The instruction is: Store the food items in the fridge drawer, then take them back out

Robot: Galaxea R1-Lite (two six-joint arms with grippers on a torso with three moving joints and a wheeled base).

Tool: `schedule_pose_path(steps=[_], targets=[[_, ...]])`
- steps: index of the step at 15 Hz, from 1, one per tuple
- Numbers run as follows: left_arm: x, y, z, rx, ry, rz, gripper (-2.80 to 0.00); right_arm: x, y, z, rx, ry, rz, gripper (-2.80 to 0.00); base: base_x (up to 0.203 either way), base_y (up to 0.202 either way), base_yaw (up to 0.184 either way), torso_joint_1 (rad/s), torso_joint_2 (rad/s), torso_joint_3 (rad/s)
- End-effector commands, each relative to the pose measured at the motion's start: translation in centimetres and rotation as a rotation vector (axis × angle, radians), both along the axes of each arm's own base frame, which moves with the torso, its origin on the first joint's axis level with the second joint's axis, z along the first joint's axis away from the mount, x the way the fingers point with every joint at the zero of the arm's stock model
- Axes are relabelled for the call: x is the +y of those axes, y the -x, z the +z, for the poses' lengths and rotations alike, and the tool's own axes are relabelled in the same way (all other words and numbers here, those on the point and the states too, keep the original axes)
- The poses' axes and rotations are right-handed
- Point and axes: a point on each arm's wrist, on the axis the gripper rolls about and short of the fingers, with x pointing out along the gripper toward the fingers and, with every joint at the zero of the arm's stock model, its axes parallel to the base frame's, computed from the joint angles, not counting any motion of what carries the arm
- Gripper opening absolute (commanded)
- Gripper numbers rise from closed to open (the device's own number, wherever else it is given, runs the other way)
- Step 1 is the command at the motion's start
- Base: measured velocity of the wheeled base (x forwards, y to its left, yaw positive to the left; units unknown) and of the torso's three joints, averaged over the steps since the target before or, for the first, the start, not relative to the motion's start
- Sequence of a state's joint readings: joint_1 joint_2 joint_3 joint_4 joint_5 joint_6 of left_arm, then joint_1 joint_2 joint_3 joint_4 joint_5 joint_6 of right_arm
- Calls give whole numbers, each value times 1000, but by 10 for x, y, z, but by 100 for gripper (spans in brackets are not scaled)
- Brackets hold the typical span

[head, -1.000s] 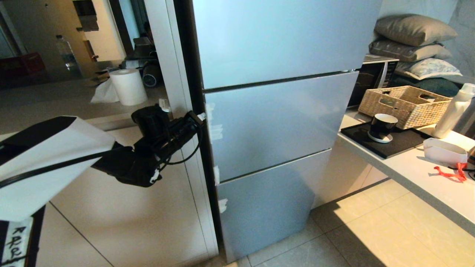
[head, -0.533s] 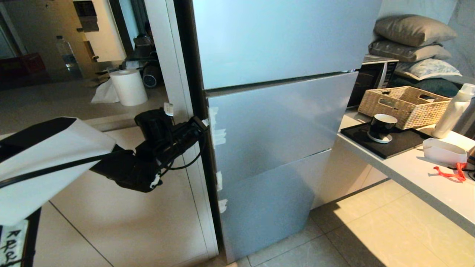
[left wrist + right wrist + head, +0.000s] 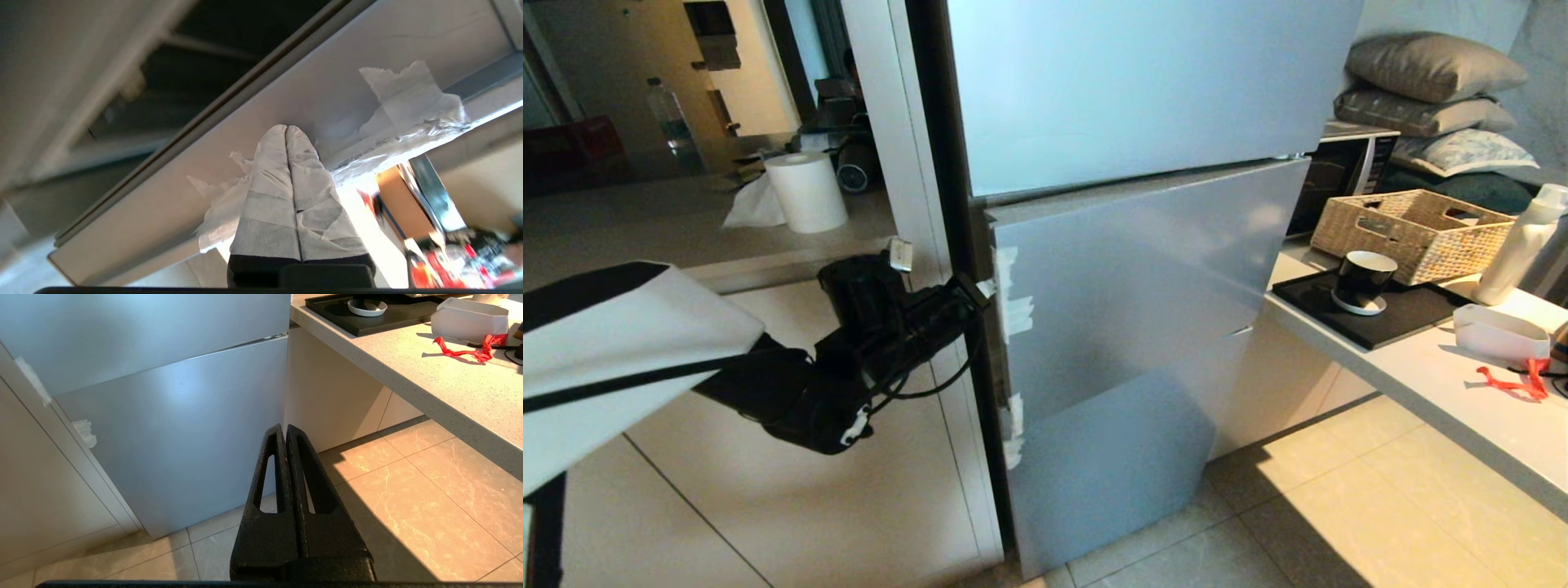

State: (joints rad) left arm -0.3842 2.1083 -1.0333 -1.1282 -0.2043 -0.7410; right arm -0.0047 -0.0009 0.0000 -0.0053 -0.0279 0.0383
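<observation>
My left gripper [image 3: 980, 287] is at the left edge of the silver-grey middle fridge door [image 3: 1143, 269], which stands ajar with that edge swung out from the cabinet. In the left wrist view its tape-wrapped fingers [image 3: 269, 196] are pressed together, shut on nothing, and the gripper [image 3: 286, 127] has its tips against the door's pale edge beside torn white tape [image 3: 408, 98]. The right gripper [image 3: 285, 426] hangs shut and idle above the tiled floor, in front of the lowest fridge panel [image 3: 171, 428]. The fridge drawer and the food items are out of view.
A stone counter [image 3: 1437, 392] juts out to the fridge's right, carrying a black tray [image 3: 1380, 314] with a cup [image 3: 1364, 278], a wicker basket [image 3: 1421, 229], a white bottle [image 3: 1519, 245] and a white box [image 3: 1499, 335]. A paper roll [image 3: 805, 192] stands on the ledge at left.
The middle fridge door has swung further out at its left edge. My left gripper has moved with that edge, toward me and slightly down. The right arm has stayed still.
</observation>
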Motion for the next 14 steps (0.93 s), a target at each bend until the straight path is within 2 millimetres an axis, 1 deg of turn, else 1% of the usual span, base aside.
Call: schedule_pose_path(steps=[1, 3, 6, 8, 10, 11, 12, 14], targets=[[-10, 29, 12, -17, 12, -52, -280, 0, 0, 0, 0, 0, 0, -280, 0, 0, 0, 0, 0, 0], [-18, 52, 13, -17, 0, -97, -280, 0, 0, 0, 0, 0, 0, -280, 0, 0, 0, 0, 0, 0], [-31, 93, 13, -20, -29, -181, -280, 0, 0, 0, 0, 0, 0, -280, 0, 0, 0, 0, 0, 0], [-30, 126, 18, -37, -34, -225, -280, 0, 0, 0, 0, 0, 0, -280, 0, 0, 0, 0, 0, 0], [-24, 158, 29, -86, -36, -235, -280, 0, 0, 0, 0, 0, 0, -280, 0, 0, 0, 0, 0, 0], [-19, 170, 36, -111, -25, -235, -280, 0, 0, 0, 0, 0, -1, -280, 0, 0, 0, 0, 0, 0], [-12, 182, 46, -143, -9, -231, -280, 0, 0, 0, 0, 0, -1, -280, 0, 0, 0, 0, 0, 0], [7, 201, 71, -233, 21, -190, -280, 0, 0, 0, 0, 0, -1, -280, 0, 0, 0, 0, 0, 0]])
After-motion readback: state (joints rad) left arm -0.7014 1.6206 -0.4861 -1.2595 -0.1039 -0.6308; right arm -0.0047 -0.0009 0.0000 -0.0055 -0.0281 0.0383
